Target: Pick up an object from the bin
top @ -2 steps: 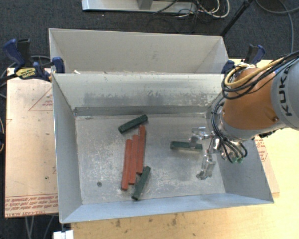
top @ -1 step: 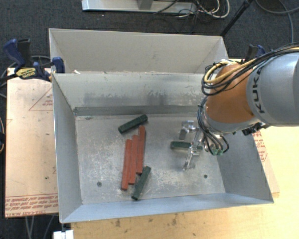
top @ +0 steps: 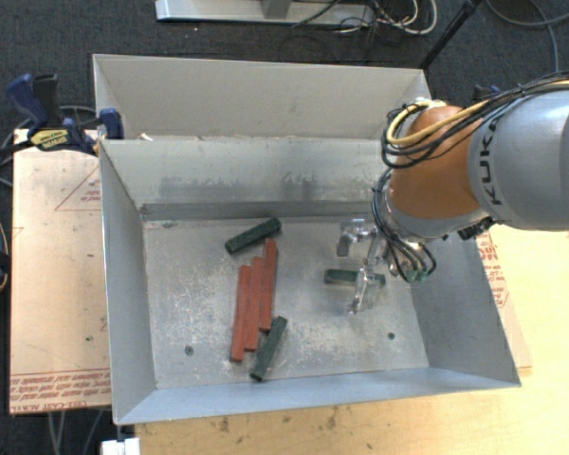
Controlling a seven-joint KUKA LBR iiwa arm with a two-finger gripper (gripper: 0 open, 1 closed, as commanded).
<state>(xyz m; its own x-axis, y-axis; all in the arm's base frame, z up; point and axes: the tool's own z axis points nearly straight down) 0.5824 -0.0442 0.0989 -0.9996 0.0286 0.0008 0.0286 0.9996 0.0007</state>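
Note:
My gripper [top: 352,274] hangs low over the right half of the bin floor, open, with one fingertip [top: 346,245] toward the back and the other toward the front. A small dark green block [top: 339,276] lies on the floor in the gap between them, its left end sticking out; neither finger visibly touches it. To the left lie three long red bars [top: 254,297] side by side. A dark green block [top: 253,236] rests at their far end, and another dark green block [top: 268,347] at their near end.
The arm with its orange cover and cables comes in from the right, above the bin's right wall. Bare floor stretches along the left side and in front of the gripper. The back wall rises steeply behind the gripper.

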